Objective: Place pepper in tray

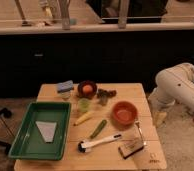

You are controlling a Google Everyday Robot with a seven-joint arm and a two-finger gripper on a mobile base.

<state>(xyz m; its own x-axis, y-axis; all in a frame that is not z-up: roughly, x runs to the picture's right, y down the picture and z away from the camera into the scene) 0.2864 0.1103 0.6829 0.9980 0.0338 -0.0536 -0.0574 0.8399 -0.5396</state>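
Note:
The pepper [98, 128] is slim and dark green and lies slanted on the wooden table, near its middle front. The green tray [23, 134] sits at the table's left; a grey piece of paper [46, 130] lies inside it. The pepper is right of the tray, outside it. My white arm [177, 85] comes in from the right. My gripper [160, 118] hangs off the table's right edge, beyond the orange bowl [124, 113] and well away from the pepper. It holds nothing that I can see.
A yellowish vegetable [83, 118] and a light-green cup [84, 104] lie between tray and pepper. A brown bowl [87, 88], a blue sponge [65, 86] and a dark object [106, 93] stand at the back. A white-handled brush [97, 142], a fork [139, 131] and a brown block [130, 149] lie in front.

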